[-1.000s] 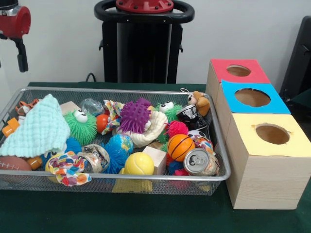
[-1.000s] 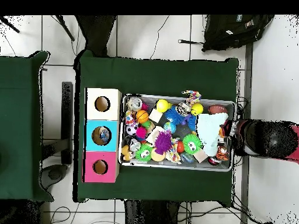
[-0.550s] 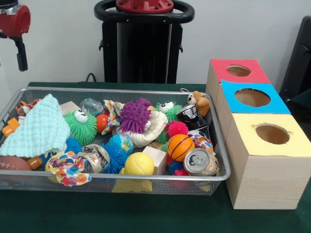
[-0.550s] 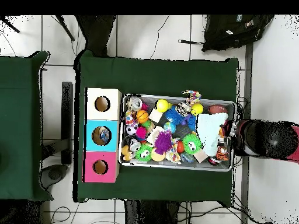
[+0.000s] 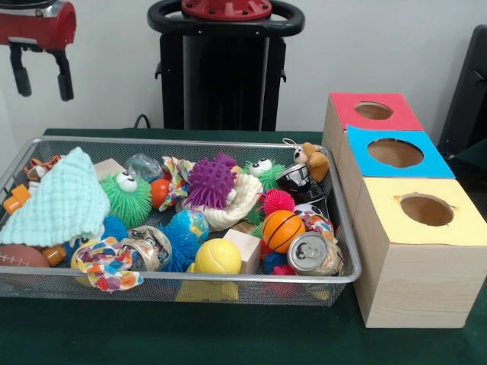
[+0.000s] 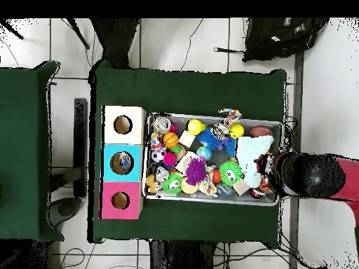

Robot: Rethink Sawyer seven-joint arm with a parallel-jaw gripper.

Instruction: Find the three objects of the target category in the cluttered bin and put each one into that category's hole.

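Green table, cloth-covered, carries everything.

Wire bin takes up most of the table's left and middle in the front view, packed with toys.

Three wooden boxes in a row along the bin's right end, each with one round hole on top: yellow box nearest the table's front edge, blue box in the middle, red box toward the back edge. Yellow box stands just beside the bin's front right corner.

Gripper hangs in the air above the bin's back left corner, well clear of the contents. Two dark fingers point down, spread apart, nothing between them.

Bin contents:
- Mint knitted cloth, left end, draped over other things.
- Purple spiky ball, middle, resting on a white toy.
- Green spiky ball with eyes, just right of the cloth.
- Yellow tennis ball, against the front rim.
- Globe ball, just behind the tennis ball.
- Drink can, front right corner, on its side with the top facing forward.
- Small basketball, touching the can, behind and left of it.
- Pink spiky ball, behind the basketball.
- Wooden block, between tennis ball and basketball.
- Brown football, front left corner, partly hidden.
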